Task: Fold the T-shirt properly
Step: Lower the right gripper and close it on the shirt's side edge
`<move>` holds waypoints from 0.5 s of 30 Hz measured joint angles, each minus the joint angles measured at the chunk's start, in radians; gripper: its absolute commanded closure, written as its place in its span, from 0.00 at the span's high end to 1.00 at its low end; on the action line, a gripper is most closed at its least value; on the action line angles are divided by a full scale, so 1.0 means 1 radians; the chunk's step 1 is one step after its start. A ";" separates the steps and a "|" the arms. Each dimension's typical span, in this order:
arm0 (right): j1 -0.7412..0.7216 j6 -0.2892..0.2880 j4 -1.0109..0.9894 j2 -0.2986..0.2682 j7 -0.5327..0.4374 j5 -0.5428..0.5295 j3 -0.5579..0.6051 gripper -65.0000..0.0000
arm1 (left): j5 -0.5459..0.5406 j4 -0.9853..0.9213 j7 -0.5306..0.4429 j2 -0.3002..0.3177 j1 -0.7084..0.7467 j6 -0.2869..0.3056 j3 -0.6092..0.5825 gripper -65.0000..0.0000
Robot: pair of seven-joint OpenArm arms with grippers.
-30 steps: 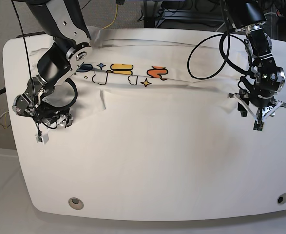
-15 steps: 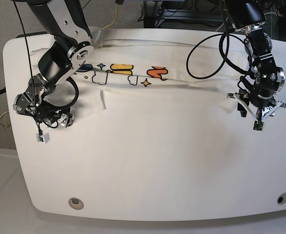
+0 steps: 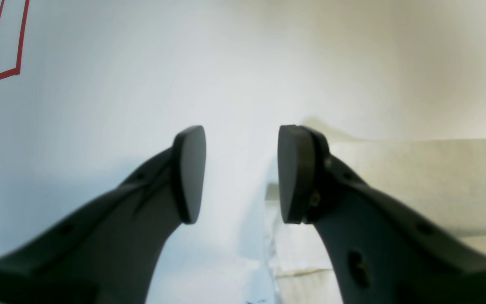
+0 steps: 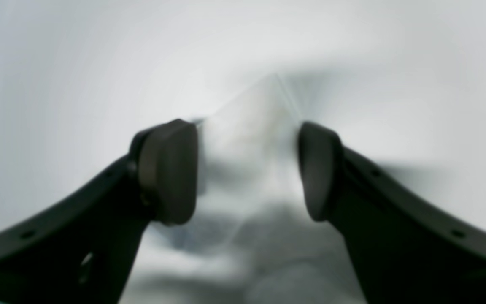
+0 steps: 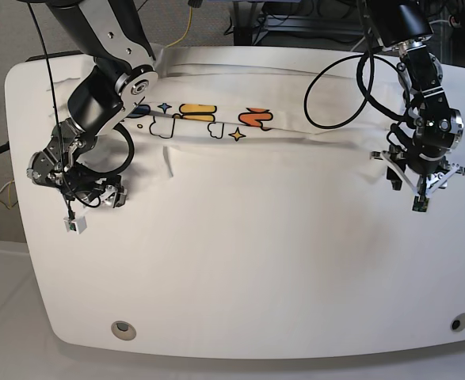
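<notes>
Two grippers sit at opp. ends of the T-shirt [image 5: 240,182], which lies spread across the back half of the table [image 5: 240,317], long axis running side to side, printed band along the fold nr the back edge. Right gripper [image 5: 97,192] is at the shirt's end by the table's left edge as the base view shows it, jaws apart, a pale cloth ridge between the pads in its wrist view but not pinched. Left gripper [image 5: 420,190] hovers at the far end by the opp. edge, jaws apart, empty; shirt edge [image 3: 395,177] lies just beside one finger. Judgement: each arm is nearest its own end, so the next grab prob. takes both ends, w/ the fold going across the long axis.
</notes>
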State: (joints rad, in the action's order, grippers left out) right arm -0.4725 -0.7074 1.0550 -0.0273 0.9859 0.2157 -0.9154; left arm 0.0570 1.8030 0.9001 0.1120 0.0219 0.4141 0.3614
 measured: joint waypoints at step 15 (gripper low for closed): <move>0.060 -0.001 0.017 -0.003 -0.060 -0.033 0.065 0.53 | 0.002 0.000 0.000 -0.004 0.000 0.000 0.000 0.41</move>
State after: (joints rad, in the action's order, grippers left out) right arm -0.4122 -0.7082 1.0718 -0.0303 0.9257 0.1825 -0.8501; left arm 0.0593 1.8030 0.9001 0.1081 0.0216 0.4141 0.3614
